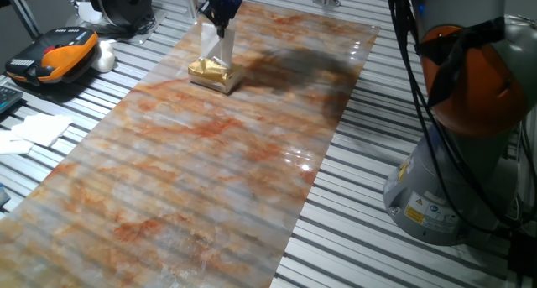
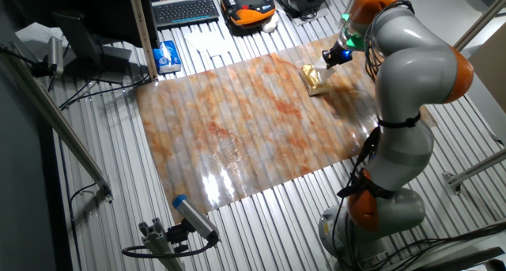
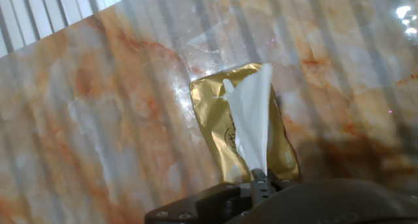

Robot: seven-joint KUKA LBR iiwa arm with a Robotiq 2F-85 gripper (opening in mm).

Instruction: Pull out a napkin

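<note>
A small golden tissue box (image 1: pixel 211 71) sits on the marbled mat at the far end; it also shows in the other fixed view (image 2: pixel 316 80) and in the hand view (image 3: pixel 215 113). A white napkin (image 1: pixel 215 43) rises from its top as a stretched sheet up into my gripper (image 1: pixel 221 28). In the hand view the napkin (image 3: pixel 251 116) runs from the box to the fingertips at the bottom edge. My gripper (image 3: pixel 260 177) is shut on the napkin's upper end, directly above the box. The napkin's lower end is still in the box.
A marbled orange-grey mat (image 1: pixel 210 170) covers the slatted metal table. An orange-black device (image 1: pixel 54 54) and white paper sheets (image 1: pixel 33 128) lie at the left. A keyboard (image 2: pixel 186 10) and a blue box (image 2: pixel 167 56) lie beyond the mat. The robot base (image 1: pixel 457 154) stands right.
</note>
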